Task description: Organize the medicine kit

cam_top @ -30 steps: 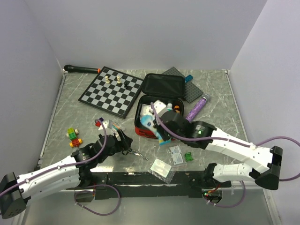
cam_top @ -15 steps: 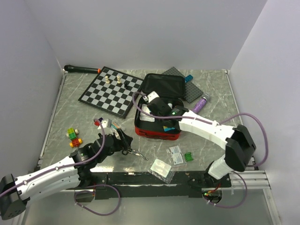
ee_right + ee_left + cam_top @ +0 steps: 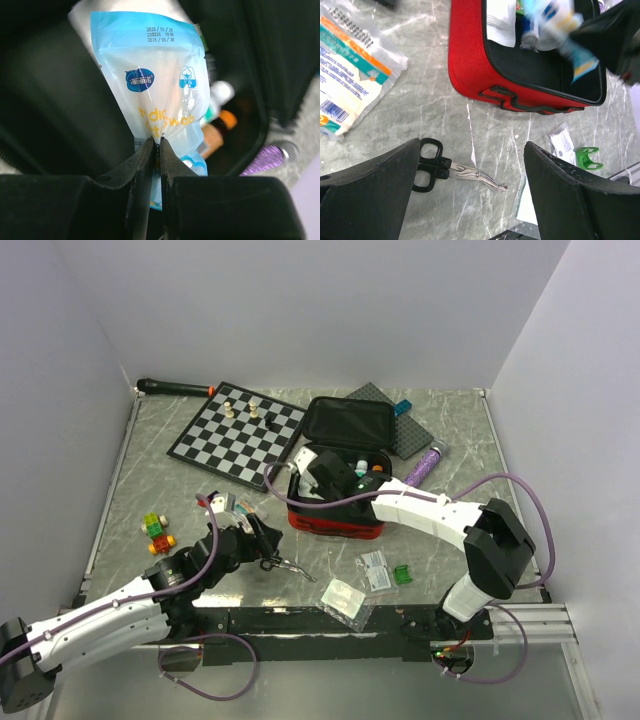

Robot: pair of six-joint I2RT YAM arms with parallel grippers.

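Observation:
The medicine kit (image 3: 335,521) lies open mid-table, its red wall (image 3: 470,75) facing me and its black-lined lid (image 3: 348,422) folded back. Inside are white packs and small bottles. My right gripper (image 3: 318,474) hangs over the kit's left half. In the right wrist view it (image 3: 156,140) is shut on the lower end of a blue-and-white cotton swab packet (image 3: 155,75). My left gripper (image 3: 266,543) stands open above the table in front of the kit. Black-handled scissors (image 3: 455,172) lie flat between its fingers (image 3: 472,145), untouched.
A chessboard (image 3: 237,435) with a few pieces lies at the back left, and a grey plate (image 3: 405,430) behind the kit. A purple tube (image 3: 425,462), small sachets (image 3: 375,570), a green clip (image 3: 403,575), a clear bag (image 3: 345,600), coloured blocks (image 3: 157,532) and a printed packet (image 3: 345,75) lie around.
My right arm has moved down and slightly back, carrying the swab packet lower over the kit's inside. The left gripper has stayed over the scissors.

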